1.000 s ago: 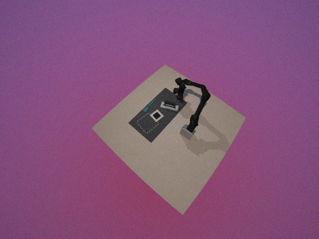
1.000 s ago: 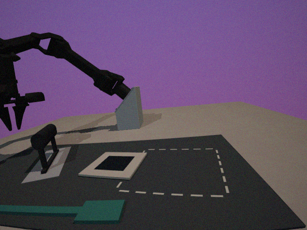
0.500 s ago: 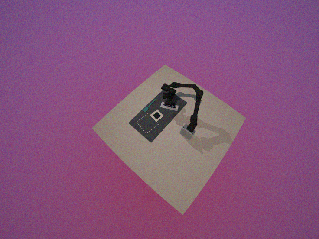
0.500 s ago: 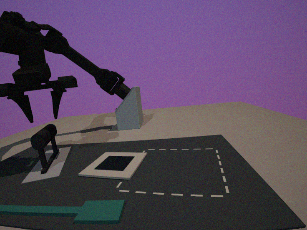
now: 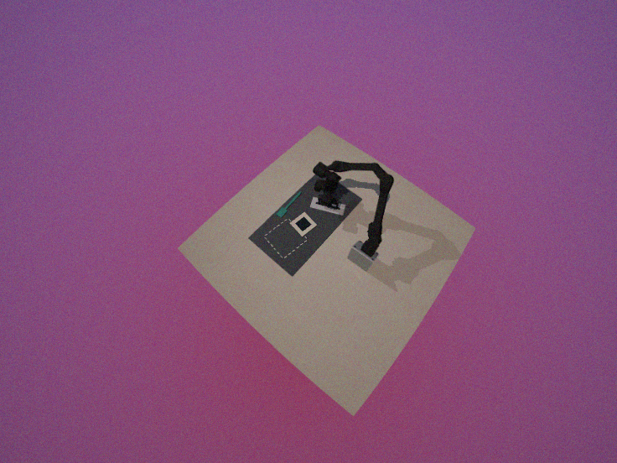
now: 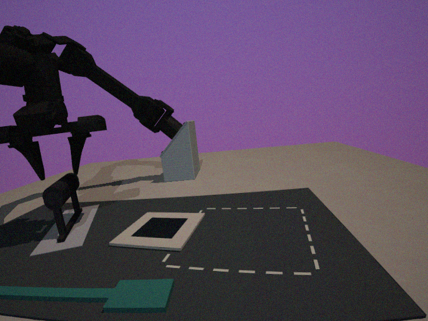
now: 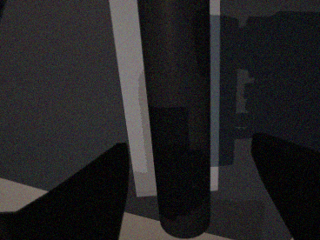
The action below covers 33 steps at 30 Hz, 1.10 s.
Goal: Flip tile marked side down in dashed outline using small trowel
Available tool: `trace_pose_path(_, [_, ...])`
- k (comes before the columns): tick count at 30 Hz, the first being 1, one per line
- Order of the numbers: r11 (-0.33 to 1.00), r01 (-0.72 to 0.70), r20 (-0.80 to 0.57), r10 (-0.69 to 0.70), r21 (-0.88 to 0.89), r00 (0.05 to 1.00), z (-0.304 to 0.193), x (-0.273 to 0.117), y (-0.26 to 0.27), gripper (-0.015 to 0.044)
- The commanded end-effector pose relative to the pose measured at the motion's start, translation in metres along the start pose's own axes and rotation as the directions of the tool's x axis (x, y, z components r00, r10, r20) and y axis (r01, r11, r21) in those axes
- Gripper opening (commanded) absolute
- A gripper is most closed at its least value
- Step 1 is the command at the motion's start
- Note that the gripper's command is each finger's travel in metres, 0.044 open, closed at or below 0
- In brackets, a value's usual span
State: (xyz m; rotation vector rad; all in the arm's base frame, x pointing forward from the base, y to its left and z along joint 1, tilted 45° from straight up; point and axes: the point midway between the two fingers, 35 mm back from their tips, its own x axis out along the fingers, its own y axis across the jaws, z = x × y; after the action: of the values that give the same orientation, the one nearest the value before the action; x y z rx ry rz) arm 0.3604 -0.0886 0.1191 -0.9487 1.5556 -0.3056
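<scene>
The tile (image 5: 303, 224) (image 6: 157, 228) lies flat, its dark square marking facing up. It overlaps the left side of the dashed outline (image 6: 247, 271) on the dark mat (image 5: 293, 263) (image 6: 345, 276). The small trowel (image 5: 336, 210) (image 6: 77, 238) has a pale flat blade and a raised black bar handle. It lies on the mat left of the tile in the exterior view. My gripper (image 6: 59, 177) (image 7: 190, 147) is open and empty, pointing down just above the handle. In the wrist view the fingers show on either side of the handle. The top view hides the fingertips behind the arm.
A teal flat-bladed tool (image 5: 282, 211) (image 6: 141, 295) with a long handle lies along the mat edge, nearest the exterior camera. The arm's grey wedge base (image 5: 362, 257) (image 6: 179, 159) stands on the table beyond the mat. The arm arches from it to the trowel.
</scene>
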Motion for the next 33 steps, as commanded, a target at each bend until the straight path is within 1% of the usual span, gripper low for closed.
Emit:
trace_pose_path(1, [1.0,-0.002,-0.004,0.002,-0.009,1.0,0.0,0.008,0.002,0.027])
trace_pose_path(16, [1.0,-0.001,-0.003,0.001,-0.01,1.0,0.0,0.029,0.001,0.027])
trace_pose_path(19, [1.0,-0.001,-0.003,0.001,-0.01,1.0,0.0,0.029,0.001,0.0191])
trace_pose_path(28, [1.0,-0.001,-0.003,0.001,-0.01,1.0,0.0,0.029,0.001,0.0131])
trace_pose_path(33, [1.0,-0.001,-0.003,0.001,-0.01,1.0,0.0,0.029,0.001,0.013])
